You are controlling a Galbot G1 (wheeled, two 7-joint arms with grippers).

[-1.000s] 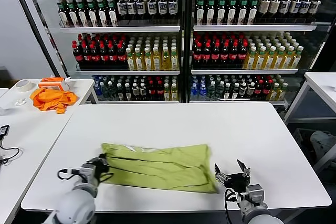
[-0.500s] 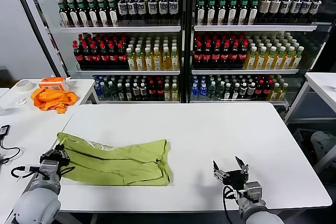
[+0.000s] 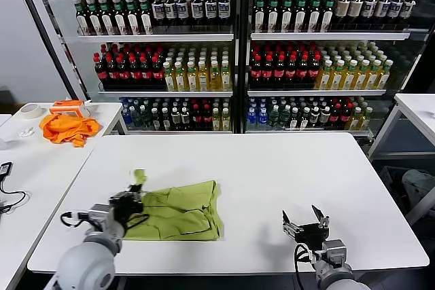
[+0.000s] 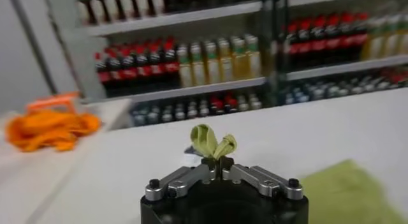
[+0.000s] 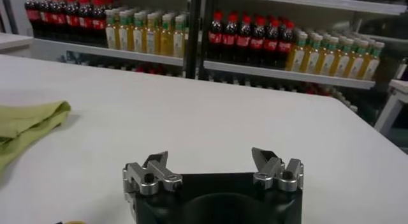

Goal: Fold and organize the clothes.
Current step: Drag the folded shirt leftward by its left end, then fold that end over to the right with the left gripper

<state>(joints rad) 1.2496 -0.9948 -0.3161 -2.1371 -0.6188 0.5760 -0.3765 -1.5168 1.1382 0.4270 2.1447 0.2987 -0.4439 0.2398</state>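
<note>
The light yellow-green T-shirt lies folded on the white table, left of centre near the front edge. My left gripper is shut on the shirt's left edge, and a small tuft of fabric sticks up above the fingers. In the left wrist view the gripper pinches that fabric tuft. My right gripper is open and empty over the front right of the table, well apart from the shirt. In the right wrist view the right gripper is wide open and the shirt's edge lies far off.
A bright orange cloth, an orange-and-white item and a tape roll lie on a side table at the left. Drink-bottle shelves stand behind the table. Another white table stands at the right.
My left gripper first pulled the shirt's left edge far left, then moved back right over the shirt, folding it narrower. My right gripper let go earlier and stays open at the front right.
</note>
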